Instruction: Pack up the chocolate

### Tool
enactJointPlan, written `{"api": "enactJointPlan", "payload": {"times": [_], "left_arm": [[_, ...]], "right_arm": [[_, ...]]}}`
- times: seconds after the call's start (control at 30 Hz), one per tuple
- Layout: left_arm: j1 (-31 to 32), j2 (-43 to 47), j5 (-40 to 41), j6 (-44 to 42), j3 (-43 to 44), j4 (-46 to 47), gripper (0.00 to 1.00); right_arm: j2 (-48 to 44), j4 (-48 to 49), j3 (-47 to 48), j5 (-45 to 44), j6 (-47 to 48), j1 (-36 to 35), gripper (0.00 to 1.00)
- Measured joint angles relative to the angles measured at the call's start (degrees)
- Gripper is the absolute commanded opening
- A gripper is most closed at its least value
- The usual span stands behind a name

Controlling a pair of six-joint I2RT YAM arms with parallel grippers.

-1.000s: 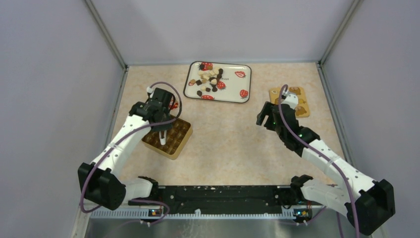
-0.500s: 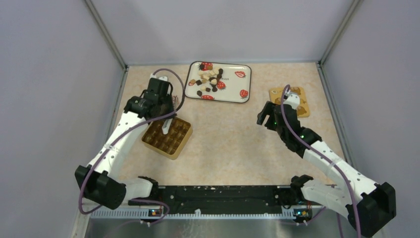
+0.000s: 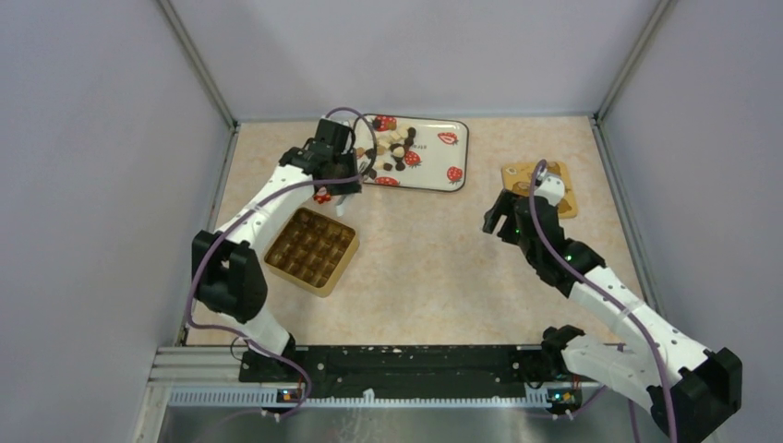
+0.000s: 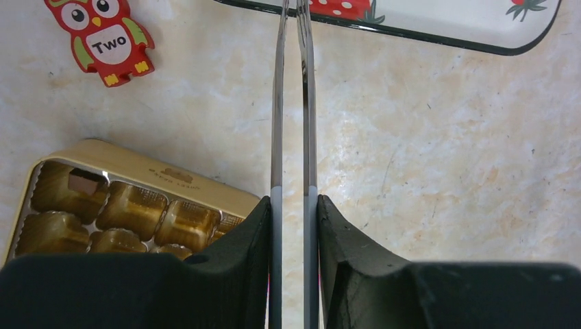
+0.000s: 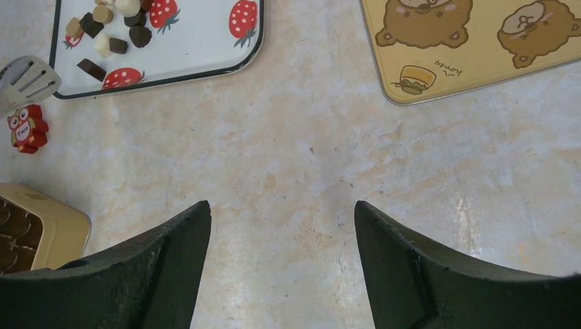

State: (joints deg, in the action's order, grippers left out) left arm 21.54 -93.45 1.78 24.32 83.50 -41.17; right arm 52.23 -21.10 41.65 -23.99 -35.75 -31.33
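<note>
The chocolate (image 3: 392, 148) lies as several small dark, light-brown and cream pieces piled on a white strawberry-print tray (image 3: 434, 157) at the back. One dark piece (image 4: 85, 181) sits in a corner cell of the gold box (image 3: 312, 251). My left gripper (image 3: 340, 166) is shut on a pair of metal tongs (image 4: 291, 103), which reach to the tray's near-left edge (image 4: 438, 20). Its blades stand slightly apart with nothing seen between them. My right gripper (image 3: 503, 210) hangs open over bare table, holding nothing (image 5: 282, 209).
A yellow bear-print lid (image 3: 540, 187) lies flat at the right, just beyond my right gripper. A small red owl figure (image 3: 322, 196) sits between the box and the tray. Grey walls close in the table on three sides.
My left arm has moved the tongs away from the gold box and swung back and right to the tray's near-left corner. The right arm has barely moved.
</note>
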Motion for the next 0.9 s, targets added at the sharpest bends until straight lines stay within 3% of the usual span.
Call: {"api": "enactJointPlan", "payload": {"times": [0.27,0.6,0.9], "left_arm": [[0.0,-4.8,0.3,2.3,0.7,2.5,0.38],[0.3,-9.7,0.6,3.8,3.9,4.4,0.50],[1.0,-13.8,1.9,4.6,5.8,4.3,0.45]], "right_arm": [[-0.2,-1.2,0.0,-0.6,-0.3,0.0,0.75],[-0.2,-1.2,0.0,-0.6,-0.2,0.0,0.75],[0.0,-1.2,0.0,-1.0,-0.2,0.0,0.75]]}}
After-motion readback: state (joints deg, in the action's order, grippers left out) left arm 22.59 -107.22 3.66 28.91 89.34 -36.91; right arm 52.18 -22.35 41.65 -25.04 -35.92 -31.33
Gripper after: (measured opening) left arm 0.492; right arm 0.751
